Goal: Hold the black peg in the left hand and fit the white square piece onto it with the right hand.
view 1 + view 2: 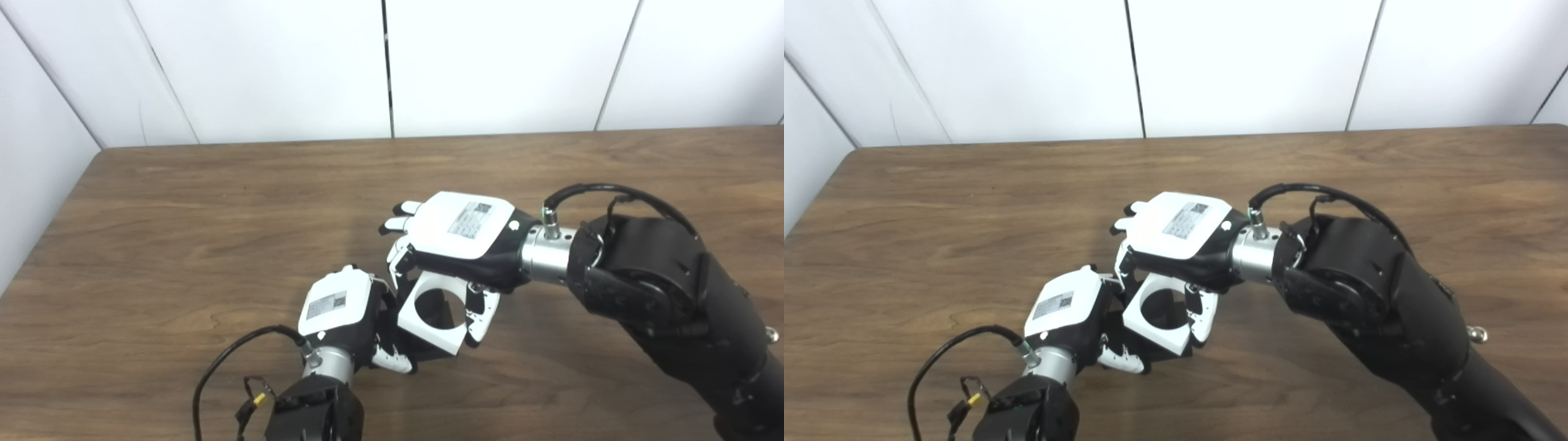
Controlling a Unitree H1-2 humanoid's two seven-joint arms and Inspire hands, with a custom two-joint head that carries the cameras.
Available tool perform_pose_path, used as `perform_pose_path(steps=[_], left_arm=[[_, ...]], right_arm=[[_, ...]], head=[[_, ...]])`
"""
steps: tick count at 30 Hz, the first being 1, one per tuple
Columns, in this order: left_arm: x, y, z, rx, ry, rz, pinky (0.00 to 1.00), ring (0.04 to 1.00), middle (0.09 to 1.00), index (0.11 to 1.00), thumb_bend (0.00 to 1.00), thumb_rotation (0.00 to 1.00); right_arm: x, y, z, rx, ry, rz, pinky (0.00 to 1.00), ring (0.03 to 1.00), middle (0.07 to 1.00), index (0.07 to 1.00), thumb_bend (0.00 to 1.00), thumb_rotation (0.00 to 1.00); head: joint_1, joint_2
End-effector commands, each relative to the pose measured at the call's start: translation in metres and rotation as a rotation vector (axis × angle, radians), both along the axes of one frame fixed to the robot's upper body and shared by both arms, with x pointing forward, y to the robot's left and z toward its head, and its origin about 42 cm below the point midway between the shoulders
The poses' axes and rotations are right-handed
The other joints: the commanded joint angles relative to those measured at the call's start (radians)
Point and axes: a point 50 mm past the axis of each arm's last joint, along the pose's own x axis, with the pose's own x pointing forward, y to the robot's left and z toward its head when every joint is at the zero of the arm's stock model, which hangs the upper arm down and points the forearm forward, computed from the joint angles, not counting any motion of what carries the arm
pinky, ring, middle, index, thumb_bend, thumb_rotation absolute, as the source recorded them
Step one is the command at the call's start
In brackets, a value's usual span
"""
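I see a brown wood-grain desk (184, 233) with a matte surface, backed by plain white wall panels (263, 67). The white square piece (432, 312) is a smooth, blocky plastic frame with a large round hole through its middle and a white edge. My right hand (456, 236), glossy white shell over black, comes in palm down and grips that piece, with fingers (399, 260) curled over its far side and the thumb (479, 315) pressed on its near right edge. My left hand (343, 312) sits just beside the piece on its left, fingers closed toward it and touching its lower left corner. I can only partly make out the black peg: the rest of what the left hand holds is hidden behind its dark palm and the piece. Both hands meet near the desk's front centre.
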Motion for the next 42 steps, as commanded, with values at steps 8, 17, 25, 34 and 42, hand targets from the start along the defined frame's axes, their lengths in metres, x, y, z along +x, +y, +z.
perform_pose_path(steps=[8,17,25,34,42], left_arm=[[-0.002,-0.058,0.002,-0.123,0.072,-0.022,1.0,0.985,0.877,0.485,0.52,0.05],[-0.003,-0.061,0.002,-0.141,0.071,-0.008,1.0,0.99,0.865,0.483,0.52,0.05],[-0.003,-0.061,0.004,-0.136,0.073,-0.011,1.0,0.985,0.859,0.482,0.52,0.05],[-0.003,-0.063,0.003,-0.137,0.07,-0.013,1.0,0.987,0.856,0.483,0.52,0.05],[-0.004,-0.065,0.004,-0.13,0.066,-0.013,1.0,0.983,0.847,0.483,0.52,0.05]], right_arm=[[-0.002,0.014,0.009,0.036,-0.077,0.043,1.0,0.945,0.774,0.482,0.52,0.14],[0.01,0.019,0.009,0.067,-0.089,0.039,1.0,0.927,0.768,0.482,0.52,0.13],[0.025,0.02,0.0,0.067,-0.072,0.017,1.0,0.916,0.768,0.482,0.52,0.13],[0.034,0.02,-0.003,0.064,-0.046,-0.001,1.0,0.918,0.769,0.483,0.52,0.13],[0.04,0.007,-0.005,0.059,-0.012,-0.023,1.0,0.923,0.774,0.488,0.53,0.14]], head=[[0.002,-0.006],[0.004,-0.006],[0.01,-0.001],[0.012,0.0],[0.012,0.003]])
